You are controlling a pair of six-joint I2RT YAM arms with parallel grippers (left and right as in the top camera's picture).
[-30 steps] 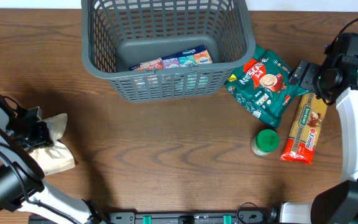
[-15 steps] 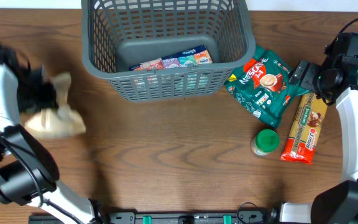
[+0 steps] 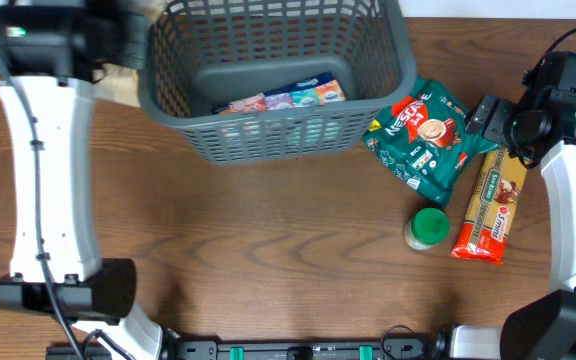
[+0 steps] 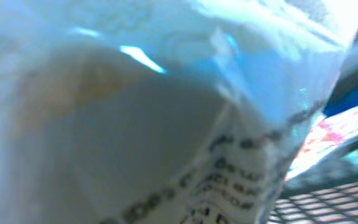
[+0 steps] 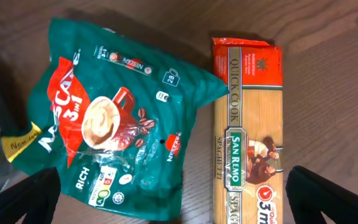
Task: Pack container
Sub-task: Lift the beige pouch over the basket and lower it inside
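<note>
Container (image 3: 268,140) at top centre of the overhead frame: we see the dark grey lattice tub on the wooden table (image 3: 268,230) with a colourful box (image 3: 280,100) on its floor, while the left gripper (image 3: 128,48), clenched on a pale plastic bag (image 3: 116,88), hangs at its upper-left corner. The right gripper (image 3: 490,118) stands spread wide over a green coffee pouch (image 3: 423,135) and a pasta pack (image 3: 490,210) at right. We judge the container light, stiff and apt to slide; its rim offers the surest hold.

A box (image 3: 283,100) lies in the container (image 3: 268,138); coffee bag (image 3: 423,130), pasta (image 3: 490,205) and jar (image 3: 428,228) lie to its right.
</note>
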